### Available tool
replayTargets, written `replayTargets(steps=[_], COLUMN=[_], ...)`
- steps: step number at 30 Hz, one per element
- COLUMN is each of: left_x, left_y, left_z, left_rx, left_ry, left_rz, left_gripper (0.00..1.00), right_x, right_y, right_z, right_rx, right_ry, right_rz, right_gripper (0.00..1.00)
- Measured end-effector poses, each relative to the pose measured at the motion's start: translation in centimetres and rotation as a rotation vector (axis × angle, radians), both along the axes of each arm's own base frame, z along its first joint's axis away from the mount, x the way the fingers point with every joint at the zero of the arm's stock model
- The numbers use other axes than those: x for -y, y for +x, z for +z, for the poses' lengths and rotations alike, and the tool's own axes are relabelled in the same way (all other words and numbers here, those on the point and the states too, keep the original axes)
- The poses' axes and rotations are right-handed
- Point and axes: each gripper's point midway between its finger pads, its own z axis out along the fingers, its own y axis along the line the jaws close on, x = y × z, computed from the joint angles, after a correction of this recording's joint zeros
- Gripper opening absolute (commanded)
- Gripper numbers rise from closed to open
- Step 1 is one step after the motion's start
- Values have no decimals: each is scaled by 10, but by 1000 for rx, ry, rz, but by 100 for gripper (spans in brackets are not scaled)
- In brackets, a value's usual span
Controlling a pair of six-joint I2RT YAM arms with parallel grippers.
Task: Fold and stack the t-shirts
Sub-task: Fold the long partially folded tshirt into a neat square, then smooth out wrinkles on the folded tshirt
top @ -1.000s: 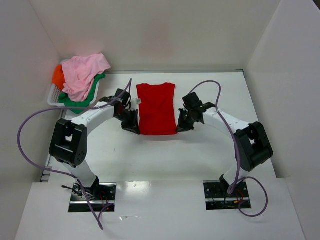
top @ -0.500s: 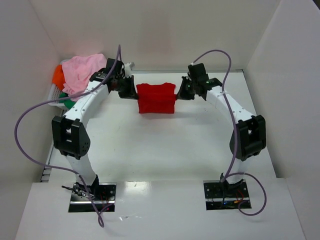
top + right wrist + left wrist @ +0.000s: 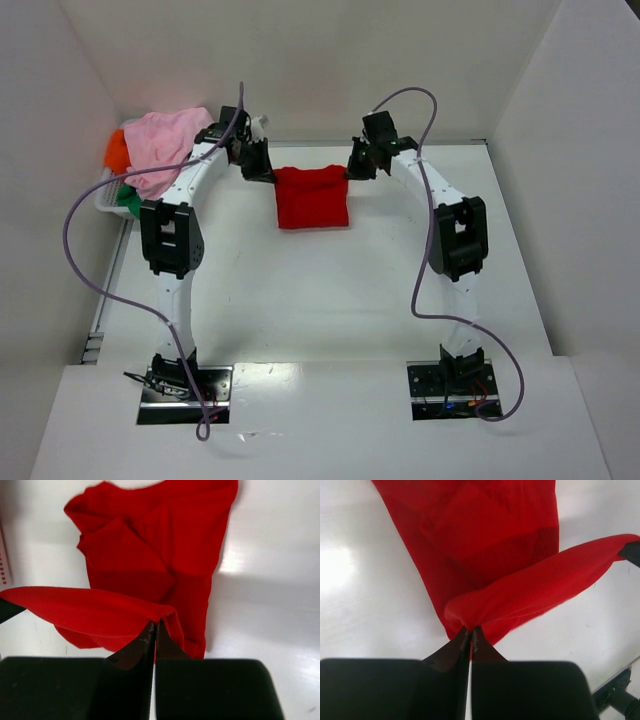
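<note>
The bright red t-shirt (image 3: 312, 197) lies folded over on the white table near the back wall. My left gripper (image 3: 268, 172) is shut on its far left corner, and my right gripper (image 3: 352, 168) is shut on its far right corner. In the left wrist view the left gripper (image 3: 470, 630) pinches a red fold (image 3: 530, 595) held above the lower layer. In the right wrist view the right gripper (image 3: 155, 625) pinches the same raised red edge (image 3: 90, 610). The pink shirt (image 3: 165, 140), orange shirt (image 3: 117, 150) and green shirt (image 3: 130, 197) sit piled in the basket.
A white basket (image 3: 106, 192) stands at the back left against the left wall, beside my left arm. The back wall lies just behind both grippers. Purple cables loop off both arms.
Both grippers have carried the shirt's near edge from mid-table to the far edge, folding the red shirt in half. The arms are now stretched far back.
</note>
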Motion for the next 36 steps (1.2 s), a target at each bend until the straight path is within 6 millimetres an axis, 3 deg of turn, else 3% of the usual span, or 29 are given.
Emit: replayTargets(steps=[8, 10, 11, 13, 14, 15, 17, 19, 27, 30, 36], left_x=[-5, -7, -8, -13, -16, -19, -23, -27, -29, -21, 18], left_y=[62, 70, 71, 73, 72, 72, 71, 71, 68, 45, -17], left_z=[-12, -21, -25, -35, -40, -44, -48, -50, -51, -60, -82], left_rx=[64, 61, 56, 37, 25, 11, -8, -13, -10, -55, -153], left_ry=[-44, -50, -52, -51, -49, -51, -51, -50, -35, -29, -56], left_rz=[18, 23, 25, 32, 40, 50, 63, 70, 47, 6, -80], left_gripper=[1, 13, 27, 69, 72, 74, 80, 81, 83, 81, 74], right_x=[-4, -5, -6, -5, -4, -1, 4, 10, 21, 24, 18], right_y=[62, 75, 79, 83, 83, 84, 84, 85, 84, 65, 6], right_z=[-7, -13, -17, -28, -31, -37, -45, -49, -49, -57, -89], right_rx=[66, 76, 77, 63, 56, 44, 26, 18, 23, -22, -143], right_ry=[42, 47, 51, 50, 49, 46, 40, 28, -8, -20, -42], right_rz=[0, -2, 0, -3, -6, -11, -21, -33, -40, -27, 23], right_gripper=[2, 8, 11, 25, 33, 50, 62, 74, 74, 71, 70])
